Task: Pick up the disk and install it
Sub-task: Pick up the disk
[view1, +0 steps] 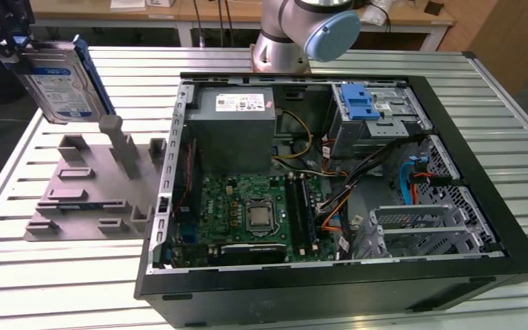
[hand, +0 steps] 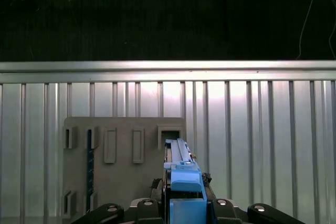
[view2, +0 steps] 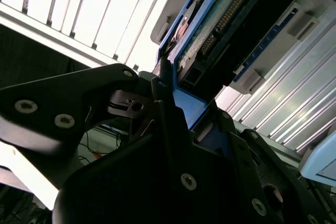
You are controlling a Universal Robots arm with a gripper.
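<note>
The disk (view1: 58,82), silver with a white-and-blue label and blue rails, hangs tilted in the air at the exterior view's upper left, above the grey fixture block (view1: 99,185). My gripper (view1: 18,47) is shut on its upper end. In the second wrist view the dark fingers (view2: 163,98) clamp the blue bracket, and the disk (view2: 220,19) shows its circuit-board underside. The first wrist view has the disk (hand: 182,174) edge-on between the gripper (hand: 186,205) bodies, over the fixture block (hand: 123,166).
An open computer case (view1: 484,206) lies on the slatted metal table (view1: 44,275), at the exterior view's right of the fixture. Inside are a grey power-supply box (view1: 236,127), a green motherboard (view1: 250,216) and a blue-latched drive bay (view1: 360,103). The arm's base (view1: 296,34) stands behind the case.
</note>
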